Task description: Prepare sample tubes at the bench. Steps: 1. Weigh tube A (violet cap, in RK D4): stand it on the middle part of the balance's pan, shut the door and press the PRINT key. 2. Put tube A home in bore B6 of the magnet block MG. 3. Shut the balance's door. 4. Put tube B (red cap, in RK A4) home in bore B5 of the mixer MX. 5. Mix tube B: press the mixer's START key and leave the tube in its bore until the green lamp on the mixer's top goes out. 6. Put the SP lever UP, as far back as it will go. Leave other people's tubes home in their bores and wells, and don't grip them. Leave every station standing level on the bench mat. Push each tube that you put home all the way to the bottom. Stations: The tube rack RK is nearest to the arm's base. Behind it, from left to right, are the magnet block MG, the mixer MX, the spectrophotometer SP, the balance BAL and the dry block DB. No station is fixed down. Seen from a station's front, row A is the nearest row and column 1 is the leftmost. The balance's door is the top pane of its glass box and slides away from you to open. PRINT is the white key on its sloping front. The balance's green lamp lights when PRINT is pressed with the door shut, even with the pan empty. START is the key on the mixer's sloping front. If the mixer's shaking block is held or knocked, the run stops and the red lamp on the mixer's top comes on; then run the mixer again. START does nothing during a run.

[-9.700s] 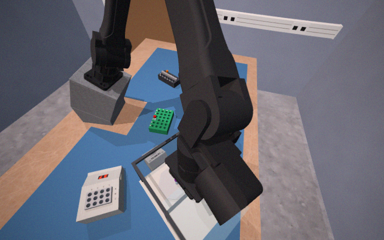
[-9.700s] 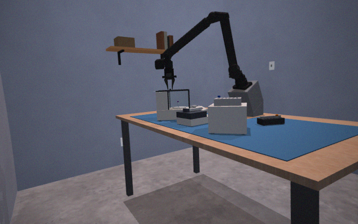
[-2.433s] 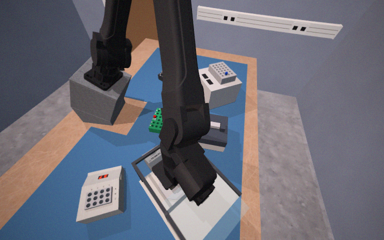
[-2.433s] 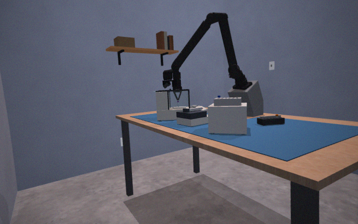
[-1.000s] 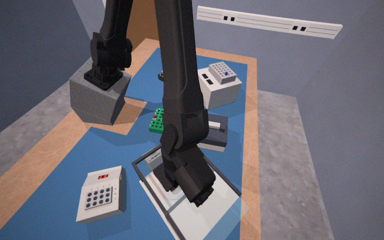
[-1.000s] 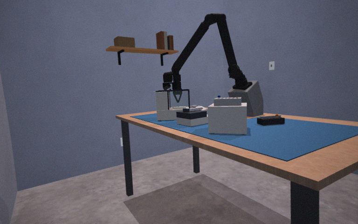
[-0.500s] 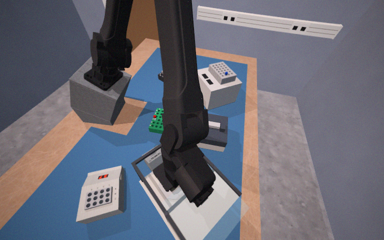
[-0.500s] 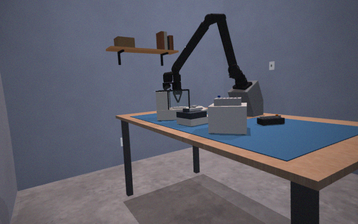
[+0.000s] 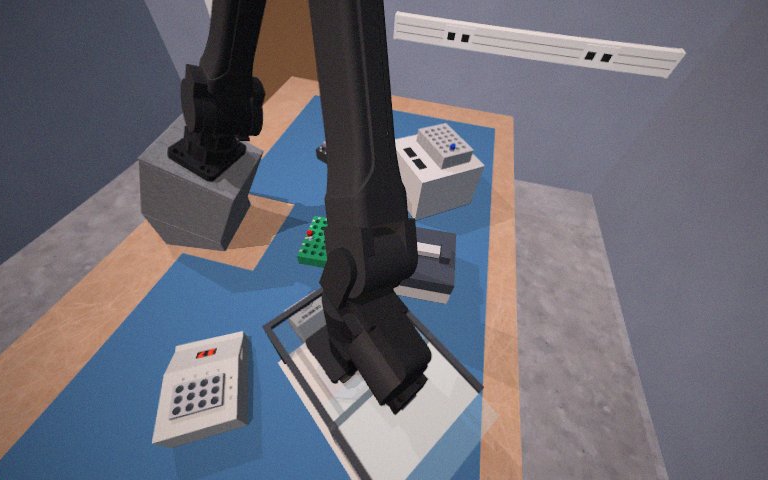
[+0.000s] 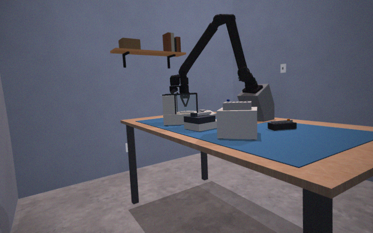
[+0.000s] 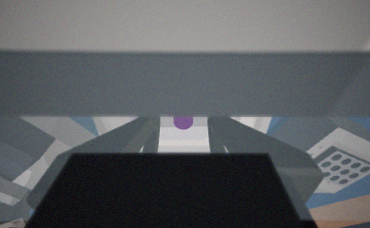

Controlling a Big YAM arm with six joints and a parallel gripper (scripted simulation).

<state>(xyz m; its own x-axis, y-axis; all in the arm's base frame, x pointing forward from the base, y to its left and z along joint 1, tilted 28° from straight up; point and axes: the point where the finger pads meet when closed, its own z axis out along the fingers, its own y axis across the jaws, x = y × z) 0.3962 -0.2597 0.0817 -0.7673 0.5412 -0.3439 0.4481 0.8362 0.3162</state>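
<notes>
The gripper point(image 9: 345, 377) point(image 10: 185, 105) point(image 11: 184, 122) points down inside the frame of the balance point(image 9: 333, 425) point(image 10: 168, 107), its fingers apart, with nothing clamped between them. In the wrist view the violet cap of tube A point(image 11: 184, 123) shows in the gap, with space on either side; a blurred grey bar cuts off its upper part, and the tube's body cannot be made out. Whether the tube stands exactly on the middle of the pan, I cannot tell. From above, the arm's wrist covers the fingertips, the cap and most of the pan.

Towards the arm's base from the gripper, the green tube rack point(image 9: 312, 258) is half hidden by the forearm; the red cap of tube B point(image 9: 309, 233) shows in its uncovered part. To one side of the gripper is the dry block point(image 9: 201, 428) point(image 11: 339, 130), cut off at the wrist view's edge by the finger. To the other side are the spectrophotometer point(image 9: 430, 279) point(image 10: 199, 119), partly behind the arm from above, and, farther off, the mixer point(image 9: 444, 190) point(image 10: 237, 124). Well apart from the gripper, the magnet block point(image 9: 321, 151) point(image 10: 281, 125) is almost wholly hidden from above.
</notes>
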